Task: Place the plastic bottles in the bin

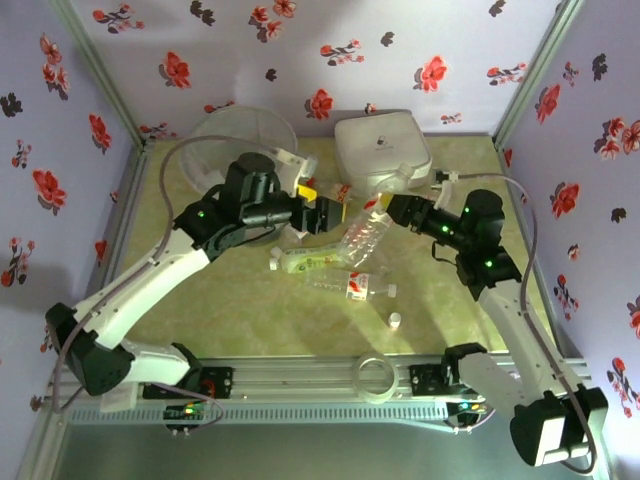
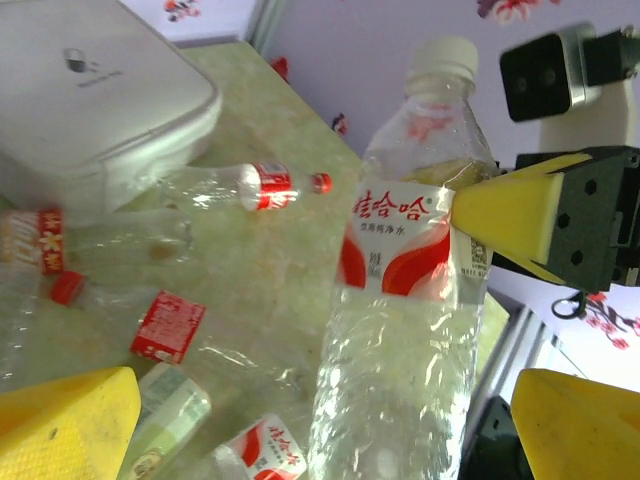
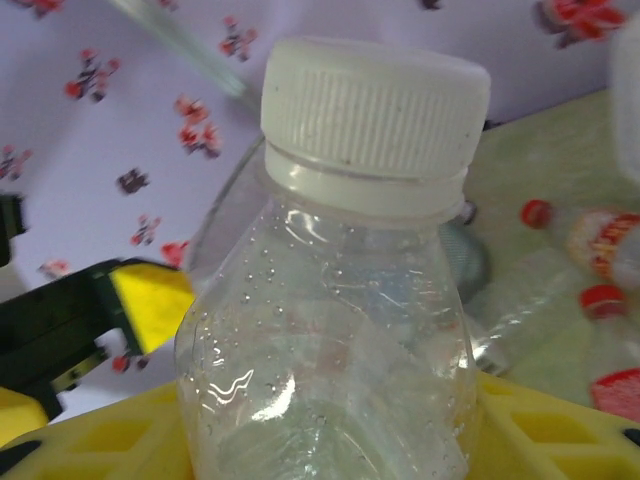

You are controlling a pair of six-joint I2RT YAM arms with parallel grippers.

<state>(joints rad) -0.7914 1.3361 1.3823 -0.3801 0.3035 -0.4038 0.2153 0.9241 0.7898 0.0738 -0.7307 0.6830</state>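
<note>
- The right gripper [image 1: 392, 208] was clamped on a white-capped bottle [image 1: 365, 235]. This was a clear plastic one with a red-and-white label, and one of the yellow fingers [image 2: 505, 215] pressed against the label band.
- The held bottle sat tilted over the middle of the table [image 1: 250, 315], between the two arms.
- The left gripper [image 2: 320, 435] was spread wide, with its yellow pads still short of that bottle and not touching it.
- Near the held bottle, a green-labelled bottle [image 1: 305, 262] lay on its side on the table. A red-and-white-labelled bottle [image 1: 355, 287] lay just beside it.
- A red-capped bottle [image 2: 255, 187] lay on its side just beside the white lidded box [image 2: 90, 90] at the back of the table.
- A loose white cap [image 1: 395, 321] lay apart from the bottles, nearer the arms' bases.
- The bin [image 1: 225, 130] stood in the back left corner behind the left arm, well apart from the held bottle. What it contained could not be told.
</note>
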